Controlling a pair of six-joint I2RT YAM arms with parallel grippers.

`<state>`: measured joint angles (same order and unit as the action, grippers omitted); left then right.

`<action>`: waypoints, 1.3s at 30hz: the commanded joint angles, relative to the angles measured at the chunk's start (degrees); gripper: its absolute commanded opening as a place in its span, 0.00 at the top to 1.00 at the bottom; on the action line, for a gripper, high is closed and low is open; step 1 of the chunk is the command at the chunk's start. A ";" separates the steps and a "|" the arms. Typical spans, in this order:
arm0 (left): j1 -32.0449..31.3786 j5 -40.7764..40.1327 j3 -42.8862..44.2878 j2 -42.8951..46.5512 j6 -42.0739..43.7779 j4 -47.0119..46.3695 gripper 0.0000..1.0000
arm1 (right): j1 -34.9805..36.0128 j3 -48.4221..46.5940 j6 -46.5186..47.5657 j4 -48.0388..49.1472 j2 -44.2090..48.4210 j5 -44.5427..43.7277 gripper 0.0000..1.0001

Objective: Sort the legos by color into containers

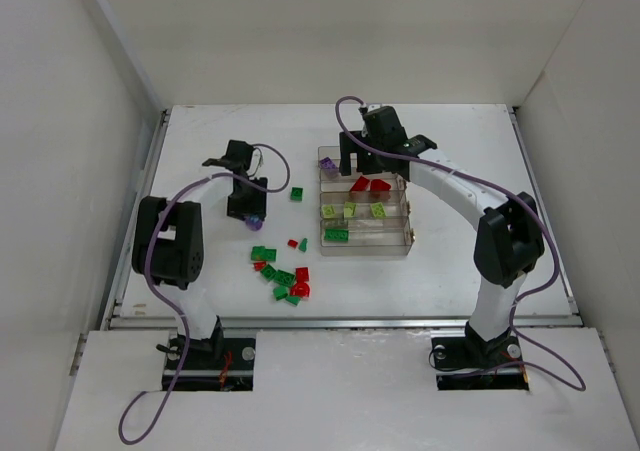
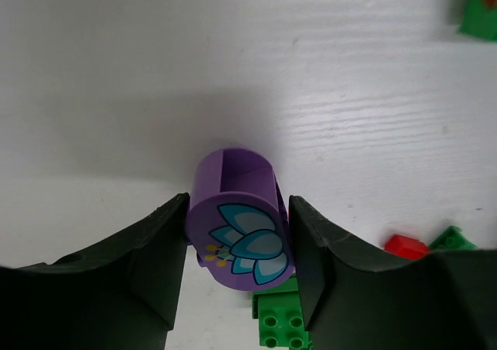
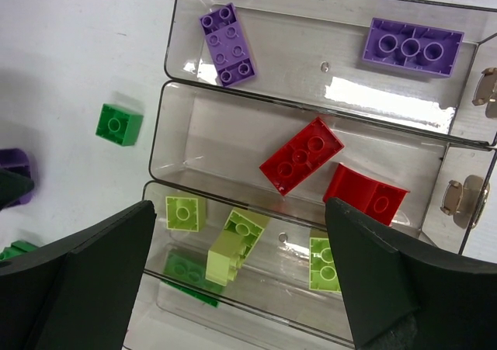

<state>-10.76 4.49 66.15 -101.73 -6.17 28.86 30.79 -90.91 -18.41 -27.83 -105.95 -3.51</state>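
A purple round lego (image 2: 237, 218) with a printed flower is held just above the table (image 1: 200, 151) between the fingers of my left gripper (image 2: 238, 245), which press it from both sides; from above the purple lego (image 1: 253, 218) shows under the left gripper (image 1: 247, 209). My right gripper (image 3: 241, 210) hangs open and empty above the containers (image 3: 165, 94), a clear four-compartment tray (image 1: 408, 241). In it lie two purple bricks (image 3: 227, 43), two red ones (image 3: 301, 154), three lime ones (image 3: 233, 249) and a dark green one (image 3: 185, 271).
A heap of loose green and red legos (image 1: 282, 273) lies near the front, between the arms. One green brick (image 1: 297, 194) sits alone left of the tray. A green brick (image 2: 279, 319) lies just in front of the left fingers. White walls enclose the table.
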 commanded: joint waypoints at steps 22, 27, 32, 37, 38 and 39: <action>-16.74 16.33 39.14 -19.90 38.34 -26.83 1.00 | -11.63 9.53 -0.48 9.11 11.64 -0.36 0.05; -18.06 16.95 40.38 -22.02 40.35 -27.37 1.00 | -12.15 10.05 0.05 8.50 12.17 -0.36 0.05; -19.20 16.87 35.45 -20.96 42.30 -29.29 0.57 | -12.15 9.45 0.05 8.50 11.56 0.25 0.05; -19.21 13.53 35.45 -19.48 40.63 -29.83 0.07 | -12.15 8.91 0.05 7.98 11.03 0.87 0.05; -19.21 13.53 34.93 -17.81 40.63 -29.83 0.00 | -12.15 8.91 0.05 7.97 11.03 0.87 0.05; -19.21 12.22 34.92 -16.84 40.02 -29.83 0.00 | -12.15 8.91 0.05 7.97 11.64 0.87 0.05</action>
<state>-29.63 18.37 101.62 -125.93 34.28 1.67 18.76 -80.66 -18.61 -21.45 -95.59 -3.01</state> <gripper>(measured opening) 0.986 0.953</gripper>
